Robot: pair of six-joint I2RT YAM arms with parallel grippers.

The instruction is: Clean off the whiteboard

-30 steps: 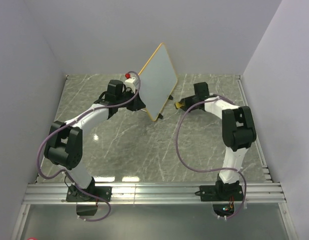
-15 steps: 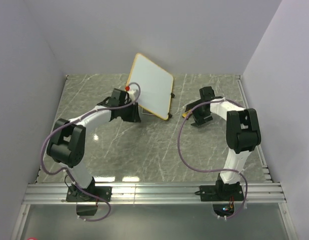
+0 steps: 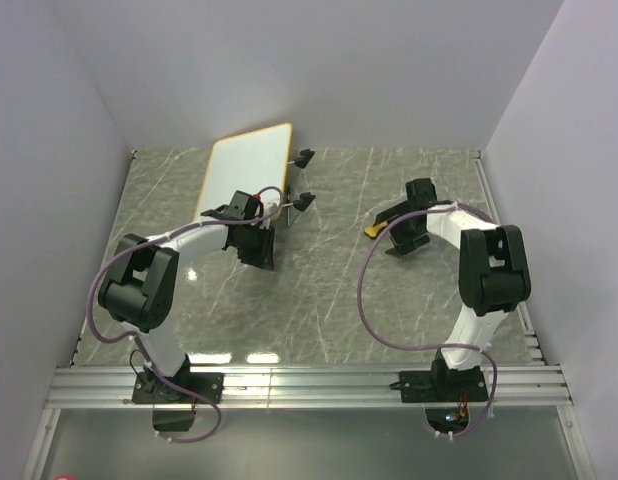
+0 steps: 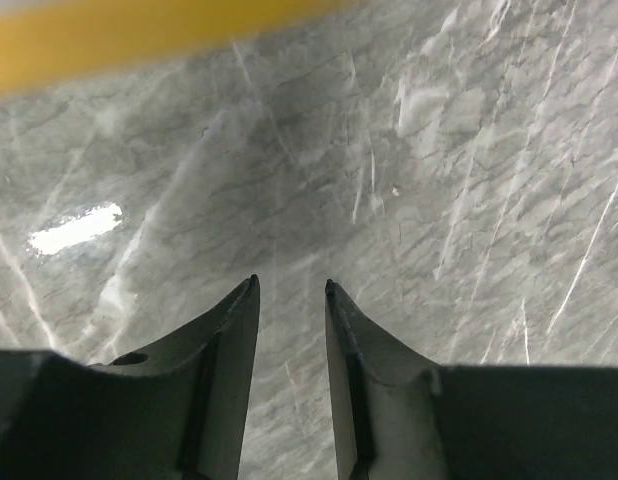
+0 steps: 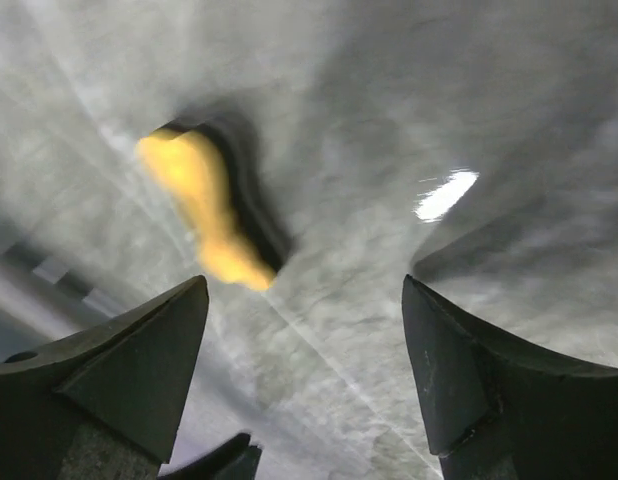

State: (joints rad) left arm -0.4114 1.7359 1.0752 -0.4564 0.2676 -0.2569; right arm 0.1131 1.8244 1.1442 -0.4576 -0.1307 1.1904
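- The whiteboard (image 3: 247, 170) sits at the far left of the worktop (image 3: 319, 290), its face blank from above. The left tool (image 4: 289, 285) hangs just beside its near edge, jaws almost together with nothing between them.
- The right tool (image 5: 305, 282) hovers, jaws spread wide and empty. The yellow eraser (image 5: 204, 205) lies on the worktop just ahead of it.
- I judge any further wiping starts with that eraser: centre the jaws across its narrow middle, descend square, and close only once both sides are bracketed.
- I cannot tell whether the board lies flat or leans on the black wire stand (image 3: 305, 200), nor whether it bears faint marks. The left wrist view shows only a blurred yellow rim.
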